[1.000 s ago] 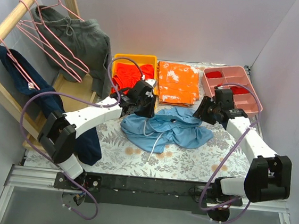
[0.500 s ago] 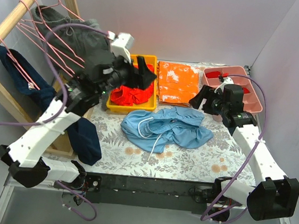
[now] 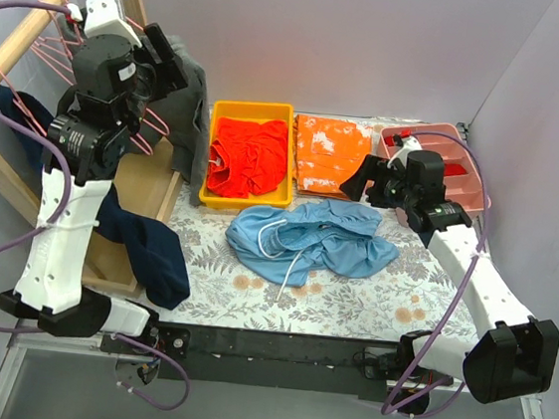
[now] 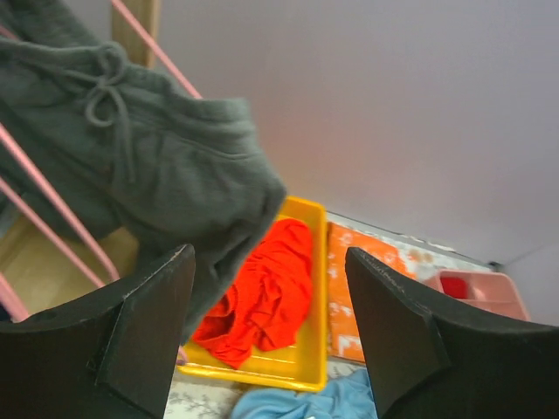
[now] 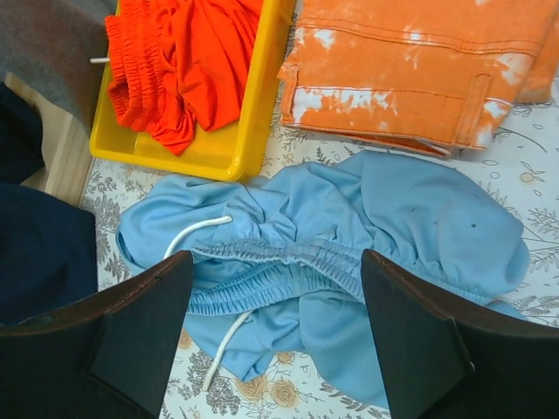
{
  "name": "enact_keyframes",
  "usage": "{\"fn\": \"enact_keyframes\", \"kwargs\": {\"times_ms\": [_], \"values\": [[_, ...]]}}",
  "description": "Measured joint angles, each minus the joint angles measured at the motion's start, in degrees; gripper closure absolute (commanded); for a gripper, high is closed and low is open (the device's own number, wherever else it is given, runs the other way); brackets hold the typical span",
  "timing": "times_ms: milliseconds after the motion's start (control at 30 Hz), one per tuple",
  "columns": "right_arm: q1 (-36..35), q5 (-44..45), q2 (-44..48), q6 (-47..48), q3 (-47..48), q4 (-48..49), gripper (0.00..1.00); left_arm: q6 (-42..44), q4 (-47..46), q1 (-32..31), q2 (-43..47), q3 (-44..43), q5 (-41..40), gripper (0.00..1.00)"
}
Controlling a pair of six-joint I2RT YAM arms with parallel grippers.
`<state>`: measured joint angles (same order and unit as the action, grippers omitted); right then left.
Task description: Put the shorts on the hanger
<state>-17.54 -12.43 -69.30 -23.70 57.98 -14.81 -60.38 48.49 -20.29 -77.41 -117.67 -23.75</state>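
The light blue shorts (image 3: pixel 311 238) lie crumpled on the floral table, waistband and white drawstring showing in the right wrist view (image 5: pixel 349 236). A corner shows at the bottom of the left wrist view (image 4: pixel 297 406). Pink wire hangers (image 3: pixel 7 86) hang on the wooden rail at far left; their wires cross the left wrist view (image 4: pixel 52 231). My left gripper (image 3: pixel 170 63) is raised high beside the rail and the grey shorts, open and empty (image 4: pixel 271 305). My right gripper (image 3: pixel 362 186) hovers above the blue shorts' far right edge, open and empty (image 5: pixel 278 297).
A yellow tray (image 3: pixel 254 106) holds crumpled red-orange cloth. Folded orange shorts (image 3: pixel 333 153) lie beside it. A pink compartment tray (image 3: pixel 466 149) stands at the back right. Dark grey drawstring shorts (image 3: pixel 186 100) and a navy garment (image 3: pixel 150 256) hang on the wooden rack (image 3: pixel 18 37).
My left arm has moved away from above the blue shorts and swung up and left to the hanger rail. My right gripper has drawn back a little from the shorts. The shorts stay put.
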Motion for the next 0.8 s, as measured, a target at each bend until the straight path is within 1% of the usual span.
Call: {"fn": "enact_keyframes", "kwargs": {"times_ms": [200, 267, 333, 533, 800], "values": [[-2.62, -0.55, -2.75, 0.11, 1.7, -0.09, 0.16, -1.86, 1.62, 12.44, -1.9, 0.85, 5.01, 0.34], [-3.67, -0.55, -3.48, 0.28, 2.58, -0.28, 0.16, -2.69, 1.62, 14.95, -1.84, 1.55, 5.62, 0.35], [-4.24, -0.59, -3.52, 0.42, 2.93, -0.46, 0.16, -3.21, 1.66, 15.82, -1.81, 1.86, 5.99, 0.36], [-5.09, -0.83, -3.52, 1.01, 3.76, -0.48, 0.16, -4.66, -0.02, 17.22, -1.79, 4.13, 7.37, 0.43], [-5.09, -1.07, -3.52, 1.42, 3.76, -0.66, 0.16, -5.57, -1.14, 17.55, -3.26, 5.97, 6.38, 0.43]]}}
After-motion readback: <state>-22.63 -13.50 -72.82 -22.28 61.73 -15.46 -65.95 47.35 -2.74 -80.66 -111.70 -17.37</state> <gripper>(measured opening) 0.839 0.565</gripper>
